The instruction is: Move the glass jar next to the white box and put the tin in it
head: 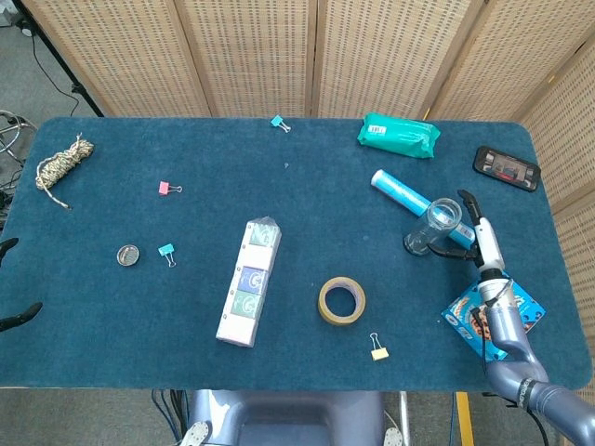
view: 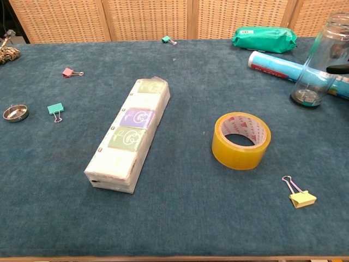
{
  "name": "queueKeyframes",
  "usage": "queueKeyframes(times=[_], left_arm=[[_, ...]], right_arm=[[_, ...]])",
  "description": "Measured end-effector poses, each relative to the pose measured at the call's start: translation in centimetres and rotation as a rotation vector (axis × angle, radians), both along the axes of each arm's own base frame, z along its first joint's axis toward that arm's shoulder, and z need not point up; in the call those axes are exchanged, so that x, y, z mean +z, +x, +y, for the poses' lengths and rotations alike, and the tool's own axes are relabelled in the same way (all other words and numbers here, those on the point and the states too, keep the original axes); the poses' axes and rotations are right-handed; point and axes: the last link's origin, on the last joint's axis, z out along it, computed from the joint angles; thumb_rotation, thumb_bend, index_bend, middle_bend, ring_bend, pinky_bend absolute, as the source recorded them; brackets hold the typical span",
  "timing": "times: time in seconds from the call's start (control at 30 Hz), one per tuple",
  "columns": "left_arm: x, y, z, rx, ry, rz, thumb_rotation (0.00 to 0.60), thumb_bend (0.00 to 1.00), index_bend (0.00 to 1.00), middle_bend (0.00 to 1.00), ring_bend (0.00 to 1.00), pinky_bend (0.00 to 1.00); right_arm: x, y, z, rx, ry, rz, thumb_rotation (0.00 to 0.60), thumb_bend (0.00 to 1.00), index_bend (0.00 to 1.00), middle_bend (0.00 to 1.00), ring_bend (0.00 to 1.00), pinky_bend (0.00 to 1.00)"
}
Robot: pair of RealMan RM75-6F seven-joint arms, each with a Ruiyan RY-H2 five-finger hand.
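Head view, left to right: my left hand (head: 14, 283) sits off the table's left edge, only dark fingertips showing, apart, holding nothing. Tin (head: 127, 255) lies flat near the left side, beside a teal clip (head: 167, 251). Box (head: 249, 282) lies lengthwise mid-table, tape (head: 341, 301) to its right. Jar (head: 434, 226) stands upright, mouth up, touching the blue tube (head: 423, 209), well apart from the box. My right hand (head: 472, 240) is just beside the jar on its right, fingers apart and reaching round it, not clamped; I can't tell if a fingertip touches glass. Chest view shows only a dark fingertip at the right edge by the jar.

Step in hand, I judge: grasp the jar. I should wrap it at mid-height, thumb opposite the fingers, squeeze gently since glass is slick, then lift straight up clear of the tube before carrying it left. The forearm comes up from the near right corner, over the cookie pack (head: 485, 321).
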Motion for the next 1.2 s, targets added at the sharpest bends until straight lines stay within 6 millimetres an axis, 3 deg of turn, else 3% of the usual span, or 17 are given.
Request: queueKeyframes(times=[0.13,0.27,0.57,0.7,0.83,1.2], left_arm=[[0.3,-0.3,-0.1,0.012,0.009,-0.013,0.600,0.12,0.16,0.00,0.00,0.00],[0.5,-0.4,-0.2,0.015,0.013,-0.016,0.600,0.12,0.16,0.00,0.00,0.00],[0.8,-0.6,-0.2,0.017,0.009,-0.030,0.600,0.12,0.17,0.00,0.00,0.00],[0.8,-0.6,-0.2,0.015,0.006,-0.030,0.600,0.12,0.17,0.00,0.00,0.00],[0.8,-0.6,-0.2,0.014,0.007,-0.033,0.600,0.12,0.17,0.00,0.00,0.00],[0.8,-0.5,-0.2,0.010,0.004,-0.038,0.600,0.12,0.17,0.00,0.00,0.00]], right_arm=[[-0.6,0.1,-0.3,-0.009,0.005,-0.029,0.600,0.00,0.00,0.00,0.00,0.02],[-0.9,0.1,-0.6,-0.023,-0.030,-0.041,0.600,0.00,0.06,0.03,0.02,0.14],[-1.5,0.2,-0.6,-0.023,-0.074,-0.070,0.600,0.00,0.33,0.30,0.29,0.34],[-1.7,0.3,-0.5,-0.015,-0.074,-0.082,0.600,0.01,0.42,0.39,0.36,0.34],[-1.6,0.4,-0.4,-0.003,-0.080,-0.085,0.600,0.10,0.48,0.45,0.41,0.34],[-1.2,1.2,-0.3,0.034,-0.097,-0.106,0.600,0.19,0.52,0.49,0.44,0.34]])
